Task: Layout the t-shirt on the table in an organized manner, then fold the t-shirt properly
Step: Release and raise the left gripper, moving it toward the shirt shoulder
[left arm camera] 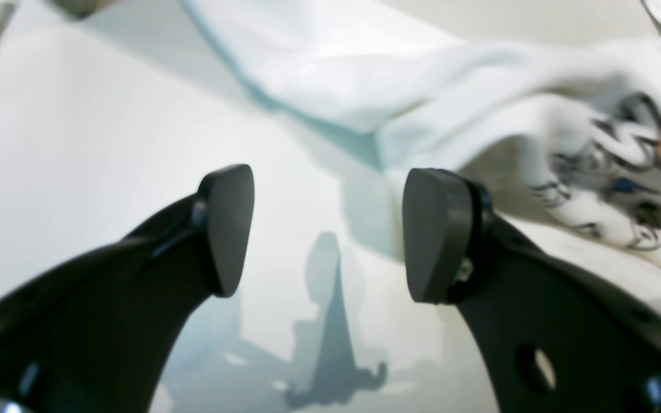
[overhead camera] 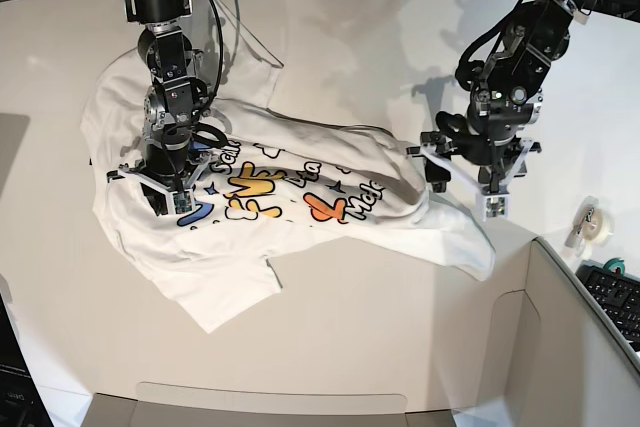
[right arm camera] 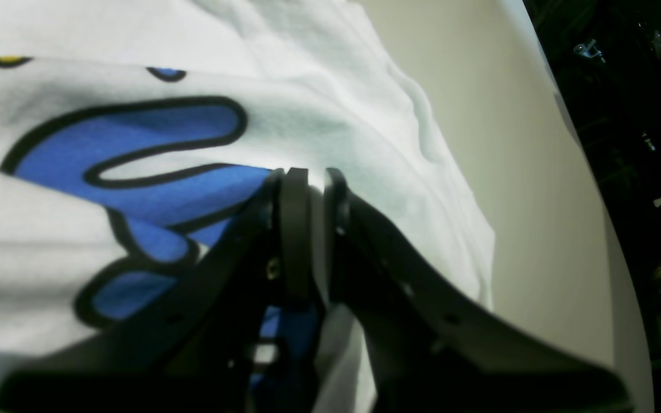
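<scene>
Currently the t-shirt (overhead camera: 300, 197) lies rumpled on the tabletop (overhead camera: 380, 337), right gripper (right arm camera: 310, 189) jaws pinched on printed cloth, left gripper (left arm camera: 327, 229) jaws wide and empty beside the hem; a one-sided pull would likely bunch it further.

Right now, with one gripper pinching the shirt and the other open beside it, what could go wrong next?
1. The right gripper is shut on the t-shirt at the printed area; pulling alone could drag the whole bunched shirt instead of spreading it.
2. The left gripper is open with nothing between its pads, next to a raised fold; closing here might miss the cloth or grab several layers.
3. The shirt lies crumpled on the table, so a fold now would likely trap wrinkles.
</scene>
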Available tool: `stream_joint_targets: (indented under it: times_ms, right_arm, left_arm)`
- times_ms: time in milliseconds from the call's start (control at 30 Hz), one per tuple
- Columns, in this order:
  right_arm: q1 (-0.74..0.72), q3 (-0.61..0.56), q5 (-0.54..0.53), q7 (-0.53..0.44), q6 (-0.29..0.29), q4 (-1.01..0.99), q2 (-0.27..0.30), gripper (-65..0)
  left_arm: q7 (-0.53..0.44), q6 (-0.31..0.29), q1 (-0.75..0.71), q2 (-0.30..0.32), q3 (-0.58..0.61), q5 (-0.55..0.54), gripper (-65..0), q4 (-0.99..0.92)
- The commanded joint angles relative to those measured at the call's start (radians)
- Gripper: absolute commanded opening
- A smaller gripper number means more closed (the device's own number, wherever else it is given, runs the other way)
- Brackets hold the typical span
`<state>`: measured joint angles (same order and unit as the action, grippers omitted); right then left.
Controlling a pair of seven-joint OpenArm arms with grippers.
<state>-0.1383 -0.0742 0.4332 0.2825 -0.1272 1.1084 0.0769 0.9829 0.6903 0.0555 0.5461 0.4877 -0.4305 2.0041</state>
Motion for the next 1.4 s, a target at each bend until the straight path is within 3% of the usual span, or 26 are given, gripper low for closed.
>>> stream_joint_targets:
  times_ms: [0,67,200,433,833,900,1033,1200,1267,1367]
  right_arm:
    - [0.033,0.001,-0.035,0.149,0.073,-0.037,0.001,-59.8]
    - [0.033,0.001,-0.035,0.149,0.073,-0.037,0.001,-59.8]
    - [0.033,-0.005,-0.035,0.149,0.073,-0.037,-0.001,-59.8]
    - [0.033,-0.005,-0.035,0.148,0.073,-0.034,-0.002,-59.8]
    - [0.052,-0.006,-0.035,0.148,0.073,-0.032,-0.002,-59.8]
    - [0.052,-0.006,-0.035,0.148,0.074,-0.032,-0.002,-59.8]
    - [0.052,-0.006,-0.035,0.148,0.079,-0.009,0.004,-59.8]
    - [0.059,-0.006,-0.035,0.148,0.08,0.008,-0.002,-59.8]
    - [0.059,-0.006,-0.035,0.148,0.08,0.006,-0.004,-59.8]
    - [0.059,-0.008,-0.035,0.148,0.08,-0.001,0.001,-59.8]
  left_arm:
    - [-0.028,0.008,-0.019,0.01,-0.016,0.006,-25.3,0.025]
    - [-0.037,0.008,-0.078,-0.001,-0.017,0.005,-25.4,0.03]
    - [-0.08,0.008,-0.147,-0.085,-0.002,0.005,-25.4,0.028]
    - [-0.086,0.008,-0.144,-0.168,0.154,0.005,-25.4,0.028]
    - [-0.239,0.007,-0.151,-0.174,0.173,0.003,-25.4,0.027]
    - [-0.29,-0.06,-0.184,-0.174,0.173,-0.017,-25.4,0.037]
    - [-0.319,-0.108,-0.21,-0.171,0.138,-0.153,-25.3,0.042]
    - [-0.318,-0.1,-0.213,-0.174,0.076,-0.233,-26.5,-0.006]
    - [-0.318,-0.1,-0.217,-0.18,0.03,-0.236,-30.4,-0.041]
    - [-0.327,-0.1,-0.265,-0.242,-0.103,-0.238,-38.8,-0.072]
